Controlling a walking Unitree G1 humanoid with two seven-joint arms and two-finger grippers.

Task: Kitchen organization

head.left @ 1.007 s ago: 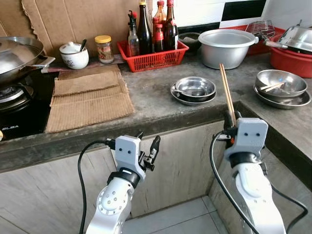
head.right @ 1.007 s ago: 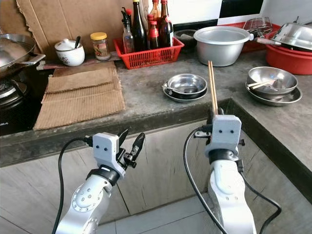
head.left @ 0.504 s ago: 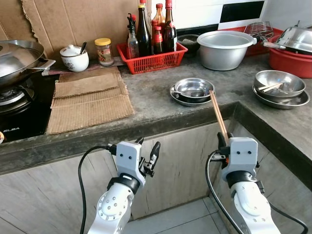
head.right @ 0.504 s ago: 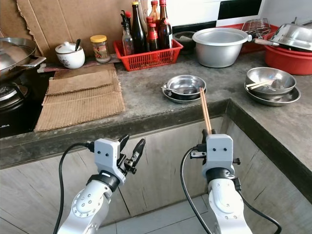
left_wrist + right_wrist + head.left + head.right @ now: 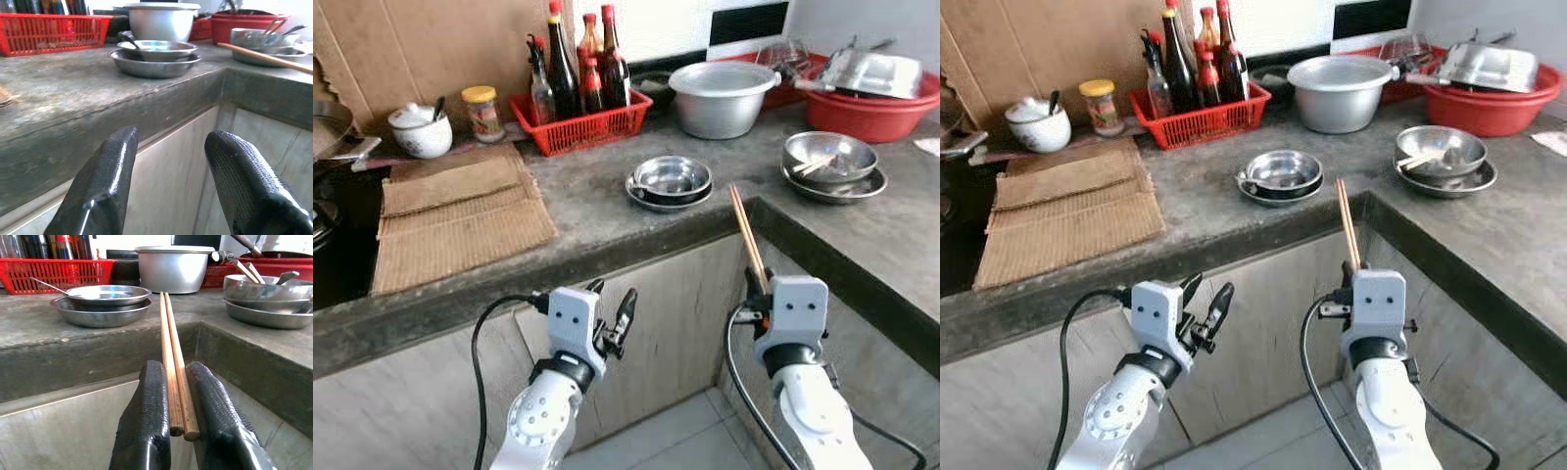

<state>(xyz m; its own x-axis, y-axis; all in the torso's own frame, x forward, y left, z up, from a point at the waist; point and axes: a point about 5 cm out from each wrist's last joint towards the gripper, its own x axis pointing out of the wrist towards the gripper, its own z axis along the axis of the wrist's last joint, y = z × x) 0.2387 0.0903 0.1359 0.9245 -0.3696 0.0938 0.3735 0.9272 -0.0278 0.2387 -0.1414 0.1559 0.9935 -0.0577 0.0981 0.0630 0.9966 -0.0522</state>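
Even, bright daylight falls over the countertop (image 5: 607,206); shadows under the steel bowls (image 5: 671,181) are soft; glare whitens the far right corner and the wall tiles; head views look slightly soft; in the wrist views, near black fingers (image 5: 146,431) are blurred.

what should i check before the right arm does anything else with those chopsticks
1. Grip: right claw shut on the chopsticks, both sticks between the fingers. Ok.
2. Sticks together: parallel and touching along their length. Ok.
3. Height: claw sits slightly above countertop height, in front of the cabinet; sticks are already above countertop height. Ok.
4. Drop spot: steel bowl on the right already holds chopsticks, likely destination. Cannot tell.
5. Left claw open, holding nothing, low and apart from the right arm. Ok.
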